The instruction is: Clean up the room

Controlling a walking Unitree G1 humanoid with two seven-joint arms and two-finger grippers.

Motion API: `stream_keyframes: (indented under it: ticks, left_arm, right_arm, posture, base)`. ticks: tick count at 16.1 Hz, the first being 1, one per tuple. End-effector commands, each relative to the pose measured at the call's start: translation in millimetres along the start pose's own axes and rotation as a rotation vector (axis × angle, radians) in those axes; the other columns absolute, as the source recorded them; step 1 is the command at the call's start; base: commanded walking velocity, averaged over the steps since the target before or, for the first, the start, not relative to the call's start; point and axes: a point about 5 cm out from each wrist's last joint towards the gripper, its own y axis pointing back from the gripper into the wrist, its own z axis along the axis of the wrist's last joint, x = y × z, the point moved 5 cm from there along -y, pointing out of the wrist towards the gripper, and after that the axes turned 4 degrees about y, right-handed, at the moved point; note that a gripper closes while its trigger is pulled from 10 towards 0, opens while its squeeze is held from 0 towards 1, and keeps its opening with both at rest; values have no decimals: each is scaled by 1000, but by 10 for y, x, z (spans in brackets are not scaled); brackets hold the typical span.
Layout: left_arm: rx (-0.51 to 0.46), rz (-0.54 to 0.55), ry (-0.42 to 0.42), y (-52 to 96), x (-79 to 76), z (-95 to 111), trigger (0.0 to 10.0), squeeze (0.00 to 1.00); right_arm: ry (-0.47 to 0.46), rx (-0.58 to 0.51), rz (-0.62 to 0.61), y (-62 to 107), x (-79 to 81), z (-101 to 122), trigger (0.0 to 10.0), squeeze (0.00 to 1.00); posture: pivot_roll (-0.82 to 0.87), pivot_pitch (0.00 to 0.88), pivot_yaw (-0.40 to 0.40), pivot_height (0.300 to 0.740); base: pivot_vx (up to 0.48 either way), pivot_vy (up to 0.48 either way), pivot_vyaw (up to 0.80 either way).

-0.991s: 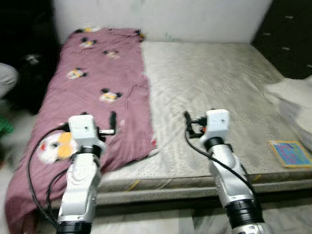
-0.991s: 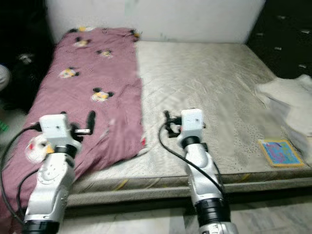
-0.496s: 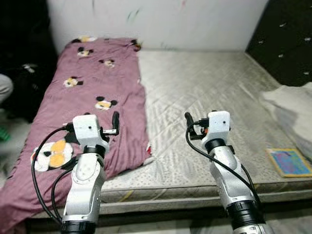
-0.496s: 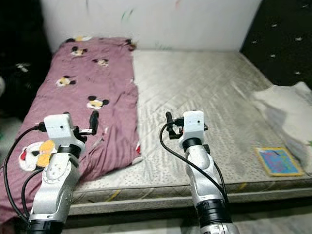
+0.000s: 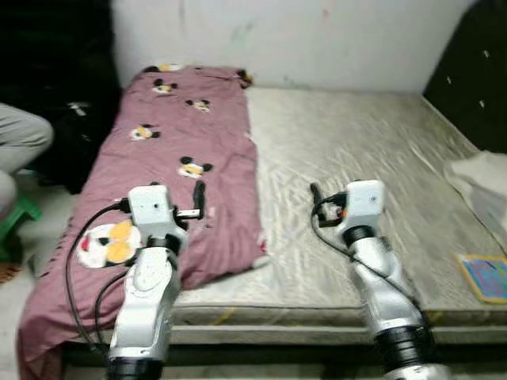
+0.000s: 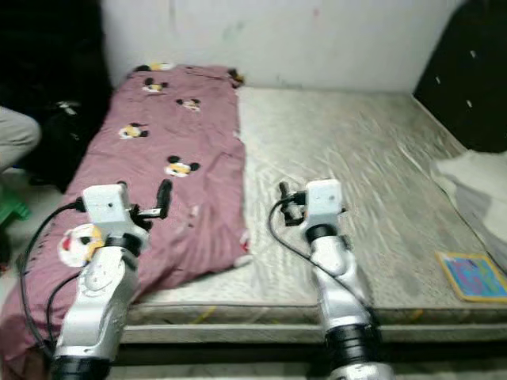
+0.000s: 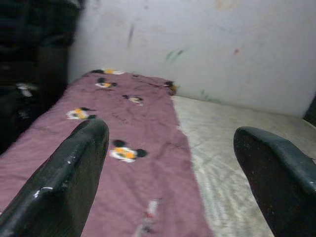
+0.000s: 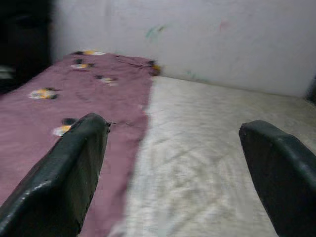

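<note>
Far to my left a person's knee (image 5: 20, 142) sits close to the bed's corner, so any swing that way risks a knock. My left tool (image 5: 198, 202), spread wide and holding nothing, hangs over the maroon sheet (image 5: 170, 174), which covers the left strip of the mattress (image 5: 364, 158) and spills off the near edge toward the floor. I judge that trailing hem the main hazard: if I step in close my feet could catch it and drag the whole sheet down. A pinch taken too near the cloth's edge could slip off the loose fabric as well.

My right tool (image 5: 317, 198), also wide and empty, hovers above bare mattress near the front edge. Ahead of both tools the bed is open all the way to the white wall (image 5: 301, 36). Further right, a colourful book (image 5: 485, 277) lies close to the mattress's front edge, where a careless nudge could tip it off, with a pale heap of cloth (image 5: 479, 178) beside the dark cabinet (image 5: 475, 71) hemming that side.
</note>
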Motion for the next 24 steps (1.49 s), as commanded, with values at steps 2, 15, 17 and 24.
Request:
stream_keyframes:
  ticks: [2,15,17,24]
  left_arm:
    - [1,-7,-4,-9,-11,0,10000,0]
    - [-32,-61,-9,-3,-79,52,10000,0]
    - [-31,-64,-9,-3,-76,49,10000,0]
    - [-35,-76,-3,-13,-96,57,10000,0]
  right_arm:
    - [-10,-2,9,-15,-16,23,10000,0]
    - [-10,-7,35,-22,47,28,10000,0]
    - [-11,-7,34,-24,46,28,10000,0]
    - [-8,-12,32,-39,42,43,10000,0]
  posture:
    - [-52,6,-41,740]
    - [-53,0,-40,740]
    - [-53,0,-39,740]
    - [-53,0,-37,740]
  base:
    - [0,474,0]
    - [19,218,0]
    - [279,0,0]
    - [344,0,0]
